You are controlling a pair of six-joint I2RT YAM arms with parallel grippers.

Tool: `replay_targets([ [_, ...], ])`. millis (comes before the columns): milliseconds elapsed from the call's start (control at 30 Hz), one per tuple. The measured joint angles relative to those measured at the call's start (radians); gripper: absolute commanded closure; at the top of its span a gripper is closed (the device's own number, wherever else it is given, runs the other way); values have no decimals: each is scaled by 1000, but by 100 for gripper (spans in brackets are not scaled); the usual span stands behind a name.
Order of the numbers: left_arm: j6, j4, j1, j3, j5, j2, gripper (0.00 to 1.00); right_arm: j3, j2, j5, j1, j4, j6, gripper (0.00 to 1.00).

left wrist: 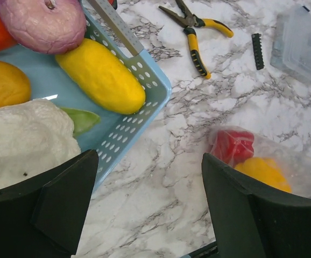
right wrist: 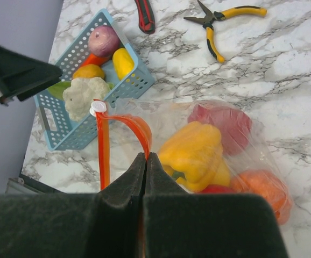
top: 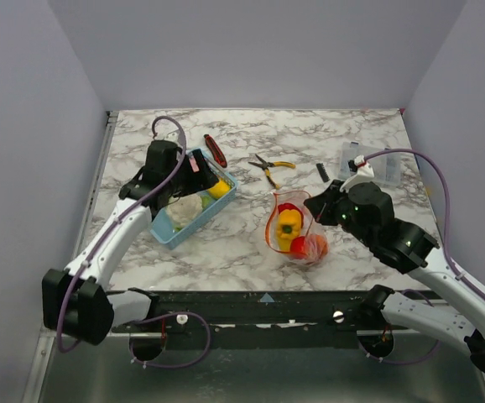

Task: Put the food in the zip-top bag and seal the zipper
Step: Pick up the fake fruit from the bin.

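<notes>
- Food (left wrist: 101, 75) lies in a blue basket (left wrist: 139, 107) well left of the zip-top bag (right wrist: 161, 115), a cauliflower (left wrist: 26, 134) and a purple onion (left wrist: 42, 21) among it.
- Left fingers (top: 200, 170) are spread wide above that basket, holding nothing.
- Beyond the bag, to its left, lie a red-handled knife (top: 215, 149) and yellow-handled pliers (top: 269, 168).
- The bag stands on the marble surface (top: 242, 243), mouth gaping, with a yellow pepper (right wrist: 193, 153) and red and orange pieces inside.
- Right fingers (right wrist: 136, 180) are pressed together, pinching the bag's zipper (right wrist: 103, 150).
- A clear box (top: 368, 161) sits beyond the bag, to its right.
</notes>
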Motion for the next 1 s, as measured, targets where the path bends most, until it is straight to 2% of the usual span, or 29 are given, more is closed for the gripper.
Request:
replay_targets([
  [133, -64, 30, 3, 73, 0, 178, 30, 0, -1, 0, 0, 0, -6, 100],
  [400, -303, 47, -5, 146, -67, 386, 31, 0, -8, 0, 0, -2, -7, 100],
  [733, -526, 40, -10, 164, -148, 519, 31, 0, -23, 0, 0, -13, -7, 100],
  [1000, -588, 35, -10, 186, -187, 585, 33, 0, -24, 0, 0, -14, -6, 100],
])
